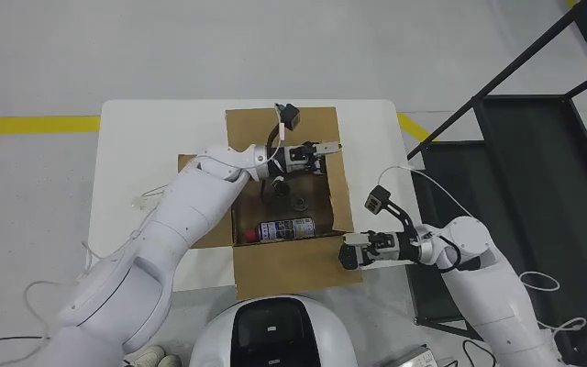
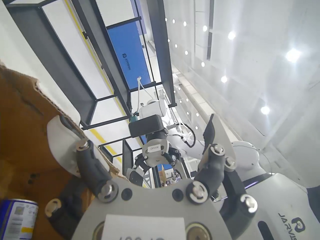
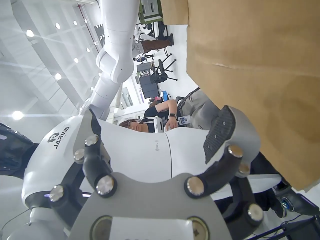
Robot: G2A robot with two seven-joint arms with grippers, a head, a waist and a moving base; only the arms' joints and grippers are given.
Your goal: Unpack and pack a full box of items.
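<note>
Hovering over box (image 1: 275, 271) far rim: left pincer (image 1: 328, 149) released | right pincer (image 1: 347, 254) released; beside box's near corner

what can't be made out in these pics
- Dark items in the box: top view, too small to name, partly under the left arm.
- Can: left wrist view, cut off by the picture edge.
- Right pincer: top view, too small to tell if it touches the box.

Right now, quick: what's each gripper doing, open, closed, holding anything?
Left gripper: open, holding nothing, over the cardboard box.
Right gripper: open, holding nothing, beside the cardboard box.
</note>
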